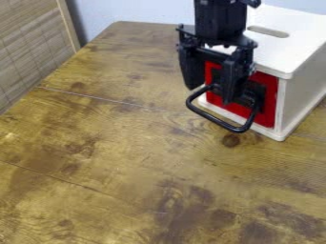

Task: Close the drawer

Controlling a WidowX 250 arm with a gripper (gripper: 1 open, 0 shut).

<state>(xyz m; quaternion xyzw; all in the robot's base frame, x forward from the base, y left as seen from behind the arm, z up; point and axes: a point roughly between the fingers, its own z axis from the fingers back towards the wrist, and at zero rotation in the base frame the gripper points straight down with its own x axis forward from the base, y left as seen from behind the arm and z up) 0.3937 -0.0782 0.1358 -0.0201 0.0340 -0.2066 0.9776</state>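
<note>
The white box-shaped cabinet (291, 50) stands at the table's right back. The drawer (265, 93) shows its red front in the cabinet's left face. Its large black loop handle (219, 113) sticks out low over the wood. My black gripper (213, 80) hangs straight down in front of the red face, above the handle. It is open, with nothing between its fingers (189, 65). The arm hides the middle of the drawer front, so I cannot tell how far in the drawer sits.
The worn wooden table (114, 162) stretches to the left and front. A slatted wooden panel (32, 48) stands along the left edge. A pale wall lies behind the table's far edge.
</note>
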